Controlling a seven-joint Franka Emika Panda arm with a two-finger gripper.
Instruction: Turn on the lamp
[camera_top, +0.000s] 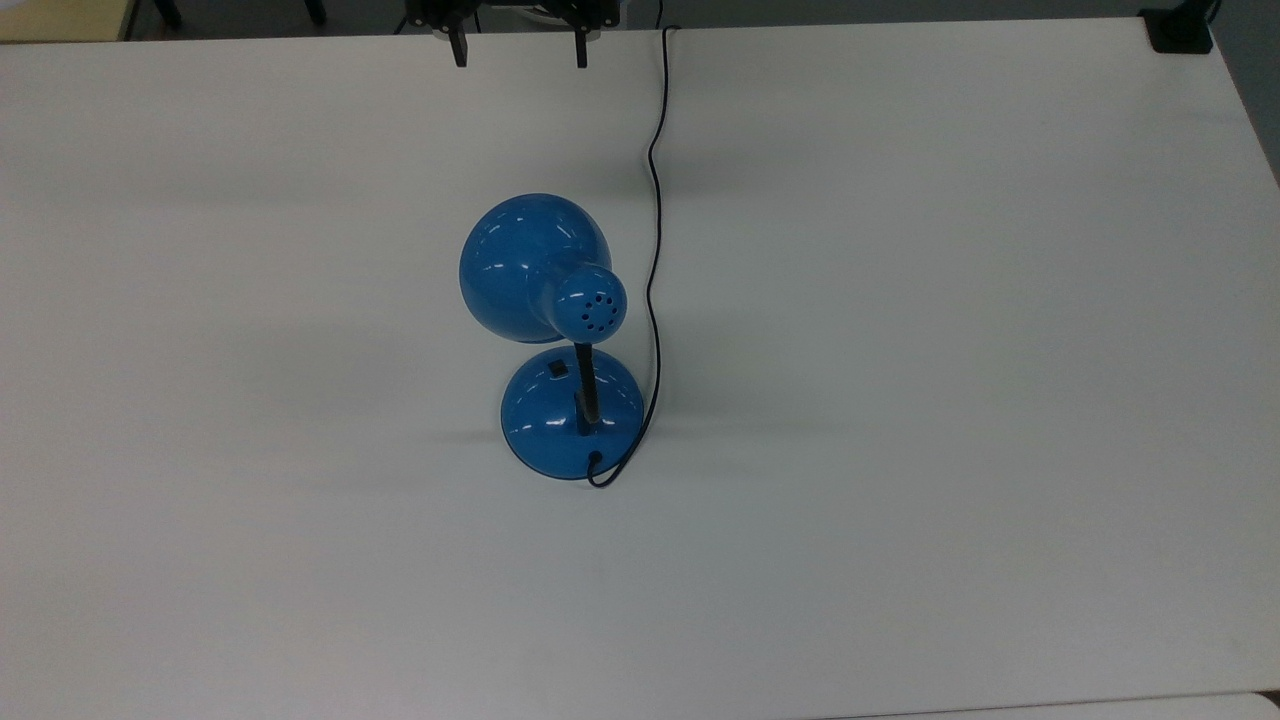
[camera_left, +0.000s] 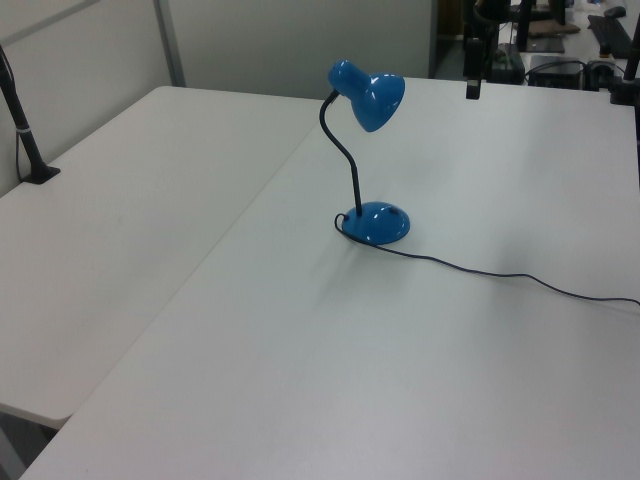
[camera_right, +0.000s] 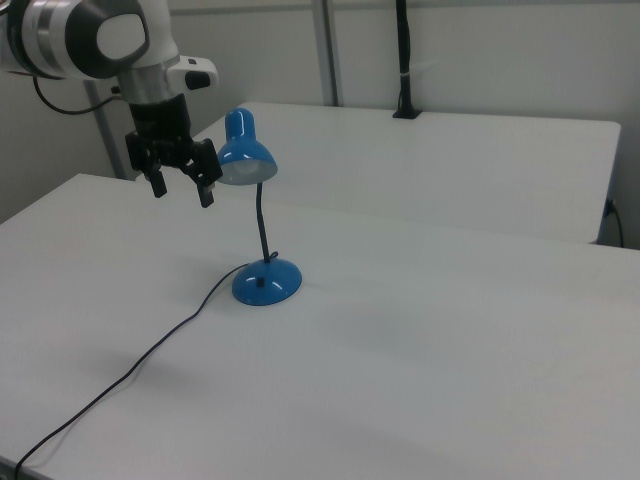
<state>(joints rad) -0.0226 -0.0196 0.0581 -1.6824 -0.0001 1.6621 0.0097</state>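
A blue lamp (camera_top: 560, 340) is standing near the middle of a white table (camera_top: 950, 350), its shade leaning over the round base so the small black switch (camera_top: 557, 369) is sitting partly under it. Its cord (camera_top: 655, 220) is trailing off toward the table's edge. The gripper (camera_right: 180, 185) is hanging above the table well apart from the lamp, fingers spread and holding nothing, likely waiting to approach the switch.
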